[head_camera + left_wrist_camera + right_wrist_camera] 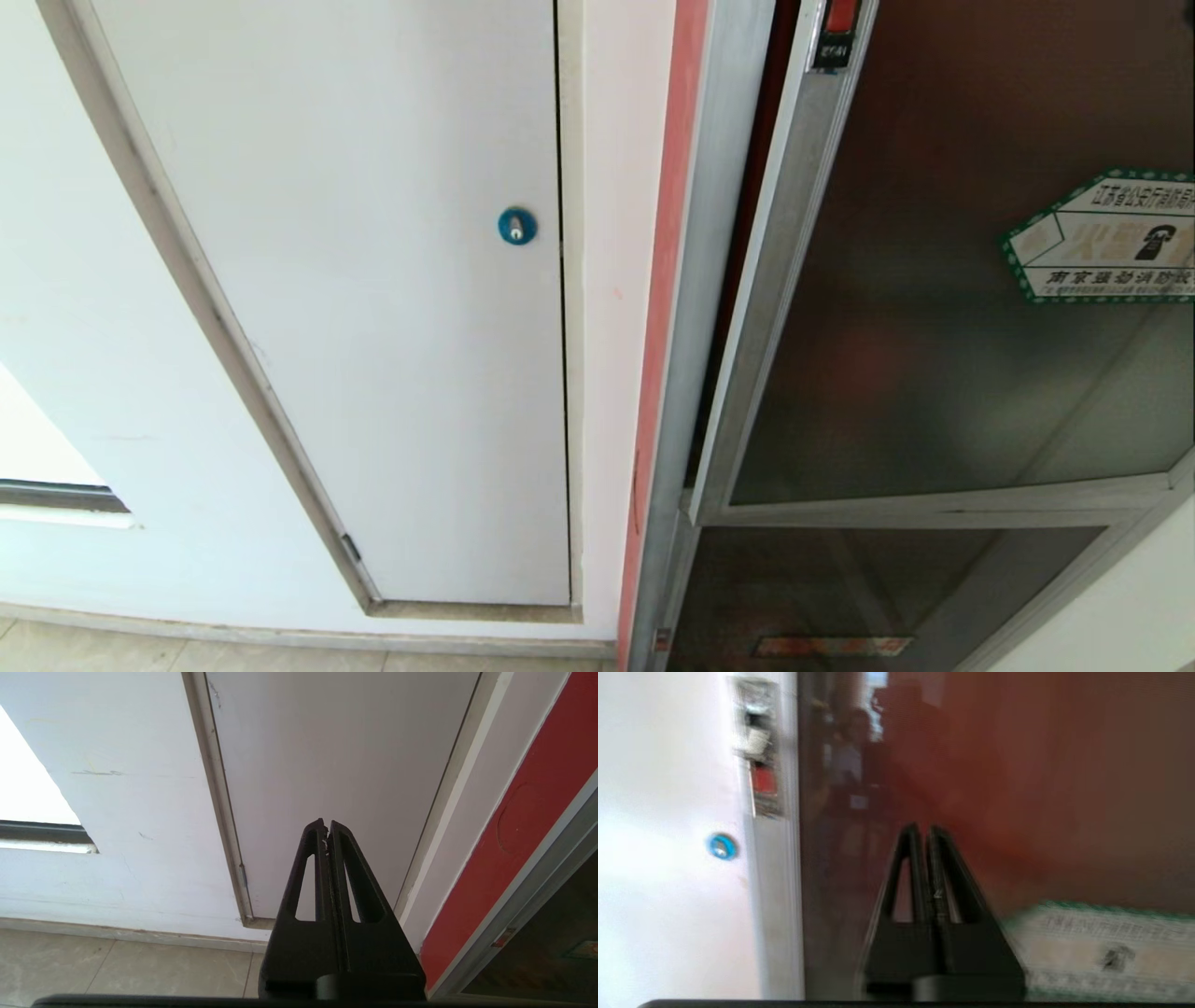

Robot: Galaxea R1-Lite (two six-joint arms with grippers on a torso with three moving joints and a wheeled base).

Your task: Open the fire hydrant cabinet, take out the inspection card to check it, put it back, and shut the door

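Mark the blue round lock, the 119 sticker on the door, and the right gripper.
blue round lock (516, 226), head view, its centre.
119 sticker (1111, 238), head view, its white middle.
right gripper (923, 830), right wrist view, between the shut fingertips.

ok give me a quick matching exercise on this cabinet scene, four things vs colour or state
Things:
1. round lock
2. sticker
3. door
4. right gripper

Colour or state:
A. shut, holding nothing
B. dark tinted glass in a silver frame
C. blue
D. white with a green edge

Pairs: 1-C, 2-D, 3-B, 4-A
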